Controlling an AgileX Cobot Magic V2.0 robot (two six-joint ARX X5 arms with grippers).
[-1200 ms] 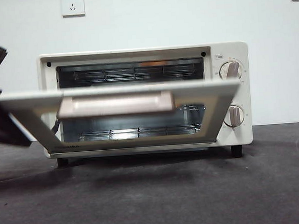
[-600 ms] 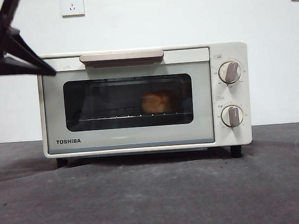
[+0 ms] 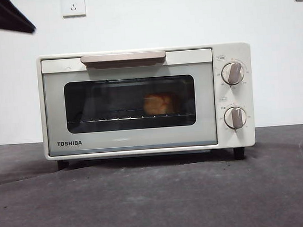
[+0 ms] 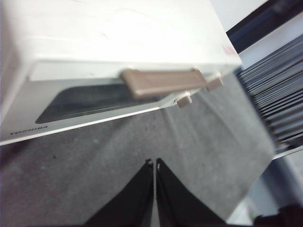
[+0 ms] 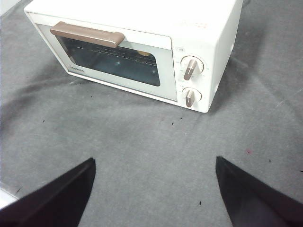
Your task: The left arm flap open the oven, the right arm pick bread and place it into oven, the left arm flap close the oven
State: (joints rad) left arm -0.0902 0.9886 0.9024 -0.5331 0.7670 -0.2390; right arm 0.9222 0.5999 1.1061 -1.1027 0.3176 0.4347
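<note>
The oven (image 3: 146,101) stands shut on the dark worktop (image 3: 157,196) in the front view, its beige bar handle (image 3: 123,58) at the top of the door, with the bread (image 3: 158,103) inside on the rack, seen dimly through the dark glass, right of the window's middle. Two knobs (image 3: 233,73) sit on its right panel. A black tip at the top left corner is an arm, which one this view alone cannot say.

In the left wrist view the left pincer (image 4: 155,163) is closed on nothing, jaws pressed together, hanging above the worktop just off the oven's front. The handle is the obvious place to hook the door; the box looks rigid and heavy, the glass breakable.

In the right wrist view the right pincer (image 5: 154,175) is spread wide and empty, well apart from the oven. The bread is barely visible here, looks soft and light, and its underside is hidden.
</note>
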